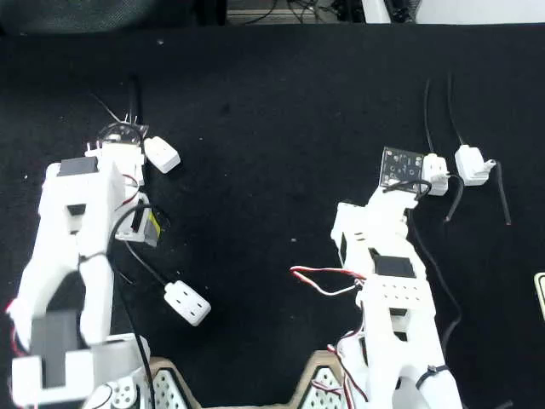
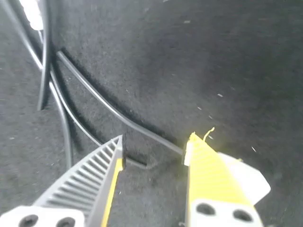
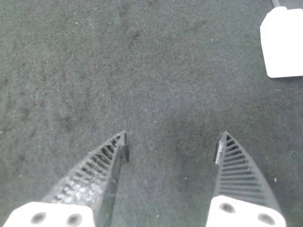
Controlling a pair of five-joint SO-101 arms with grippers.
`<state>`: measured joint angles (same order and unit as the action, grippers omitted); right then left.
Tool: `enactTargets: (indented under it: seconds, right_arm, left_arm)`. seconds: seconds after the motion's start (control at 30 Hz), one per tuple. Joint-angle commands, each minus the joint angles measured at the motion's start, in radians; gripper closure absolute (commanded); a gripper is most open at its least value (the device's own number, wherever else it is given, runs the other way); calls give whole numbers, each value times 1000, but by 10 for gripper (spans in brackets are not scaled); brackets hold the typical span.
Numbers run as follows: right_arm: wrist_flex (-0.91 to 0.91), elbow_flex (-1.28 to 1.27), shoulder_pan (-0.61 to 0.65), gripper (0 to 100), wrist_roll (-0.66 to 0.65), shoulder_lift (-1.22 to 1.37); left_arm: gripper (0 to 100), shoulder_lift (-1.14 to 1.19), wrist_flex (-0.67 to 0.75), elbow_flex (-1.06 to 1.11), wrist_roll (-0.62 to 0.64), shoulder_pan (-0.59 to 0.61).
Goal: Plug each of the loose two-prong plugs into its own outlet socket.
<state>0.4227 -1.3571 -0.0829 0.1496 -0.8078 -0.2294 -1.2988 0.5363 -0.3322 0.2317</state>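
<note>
My left gripper [image 2: 154,144] stands open low over the black mat, its fingers taped yellow, with a thin black cable [image 2: 102,106] running across between them. A white block [image 2: 248,177] lies just behind one finger. In the high view this gripper [image 1: 124,136] sits at the far left beside a white plug [image 1: 162,155]. A white outlet socket [image 1: 187,302] on a black cable lies nearer the front. My right gripper [image 3: 173,142] is open over bare mat, with a white outlet socket off to one side. Two white outlet sockets with black cables lie by the right arm.
Black cables [image 2: 45,61] loop over the mat near the left gripper. Thin cables [image 1: 502,196] trail from the right-hand sockets. Red and white arm wires [image 1: 319,281] hang between the arms. The wide middle of the black mat [image 1: 272,170] is bare.
</note>
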Motion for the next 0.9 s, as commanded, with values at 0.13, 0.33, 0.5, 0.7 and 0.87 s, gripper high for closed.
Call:
enactTargets:
  seconds: [0.13,0.33,0.5,0.7,0.87]
  right_arm:
    - [-21,59,-15,716,9,-35]
    - [-20,61,-17,716,9,-35]
    - [-20,61,-17,716,9,-35]
    - [-23,59,-17,716,9,-35]
    - [-23,59,-17,716,9,-35]
  left_arm:
    - [784,-187,-270,117,-540,-71]
    - [784,-149,-199,246,-614,-94]
    - [784,-117,-26,337,-460,-174]
    - [784,-115,130,334,-167,-375]
    - [784,-104,302,354,23,-522]
